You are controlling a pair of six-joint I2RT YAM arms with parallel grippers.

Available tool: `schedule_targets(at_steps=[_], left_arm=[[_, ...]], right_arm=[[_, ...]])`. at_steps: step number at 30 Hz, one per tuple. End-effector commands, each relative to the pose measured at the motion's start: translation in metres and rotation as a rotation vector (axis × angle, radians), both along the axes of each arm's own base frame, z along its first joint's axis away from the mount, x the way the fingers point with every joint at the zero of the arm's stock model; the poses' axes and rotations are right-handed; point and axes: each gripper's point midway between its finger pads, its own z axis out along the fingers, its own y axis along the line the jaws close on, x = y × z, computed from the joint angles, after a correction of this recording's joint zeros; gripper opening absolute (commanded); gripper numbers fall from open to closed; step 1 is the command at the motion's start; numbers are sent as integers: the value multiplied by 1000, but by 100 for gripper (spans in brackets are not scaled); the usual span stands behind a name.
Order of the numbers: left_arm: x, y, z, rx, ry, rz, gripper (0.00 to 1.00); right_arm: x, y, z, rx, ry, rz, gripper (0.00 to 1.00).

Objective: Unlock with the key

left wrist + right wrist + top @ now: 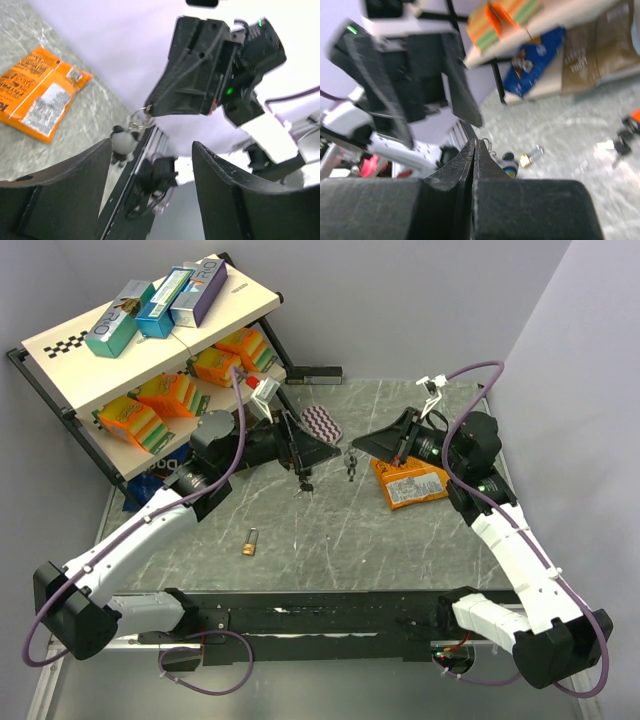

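The fingers of the right gripper (474,146) are pressed flat together, and at their very tip they pinch a thin metal key ring (486,144). A small black-and-white charm (122,141) hangs under the ring; the keys on it are too small and dark to tell apart. The bunch hangs well above the table (330,530). The left gripper (152,150) faces this one from close by. Its two fingers are wide apart with nothing between them, and the ring is apart from them, in front of the gap. In the top view both grippers are over the far middle of the table and point at each other. A black-headed key (306,483) lies on the stone just beside the left gripper. The padlock (250,541), brass with a silver shackle, lies on its side nearer to the arm bases, well apart from both grippers. An orange packet (410,481) lies under the right arm, and a tilted shelf (60,350) with boxes stands at the far left.
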Motion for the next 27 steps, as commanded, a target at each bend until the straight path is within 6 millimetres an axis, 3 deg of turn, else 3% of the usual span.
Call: schedule_targets(at_steps=[1,5,6,9,27], left_arm=[[10,3,29,-133,-1,61,70],[11,-2,26,-130,12,37,65],[12,-4,25,-127,14,30,56],[12,-9,21,-125,26,3,49],[10,-22,17,-135,35,-87,33]], right_arm=[[-2,0,41,136,-90,-4,0],[-1,2,41,164,-73,5,0],[0,2,41,164,-72,3,0],[0,3,42,162,-73,9,0],[7,5,31,148,-26,12,0]])
